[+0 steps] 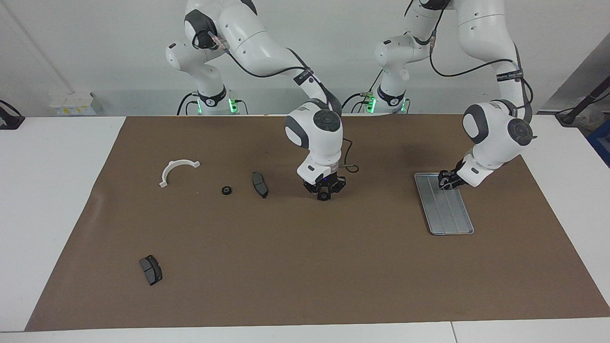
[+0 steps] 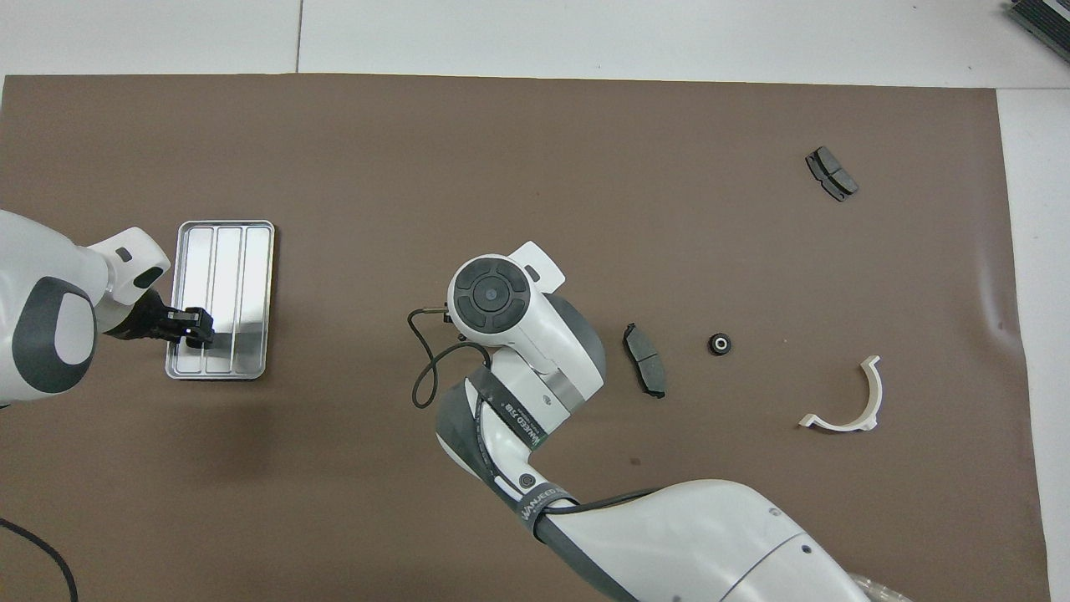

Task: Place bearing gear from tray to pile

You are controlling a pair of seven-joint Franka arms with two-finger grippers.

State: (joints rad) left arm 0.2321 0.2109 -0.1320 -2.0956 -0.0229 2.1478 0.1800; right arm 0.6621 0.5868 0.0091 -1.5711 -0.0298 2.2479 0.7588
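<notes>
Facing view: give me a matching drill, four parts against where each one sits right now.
Things:
1. tray
2. white half-ring bracket
3. small black bearing gear on the mat
4. brake pad lying alone

Places:
A. between the bracket and the other brake pad
B. under the left gripper
C. farthest from the robots
D. farthest from the right arm's end, same row as the gear

Pairs: 1-B, 2-D, 3-A, 4-C

I see the tray lying flat on the bench at the left arm's end, silver-grey with lengthwise ridges. One small black bearing gear rests on the bench between the white half-ring bracket and a dark curved brake pad. The second brake pad lies well apart, farther from the robots.
</notes>
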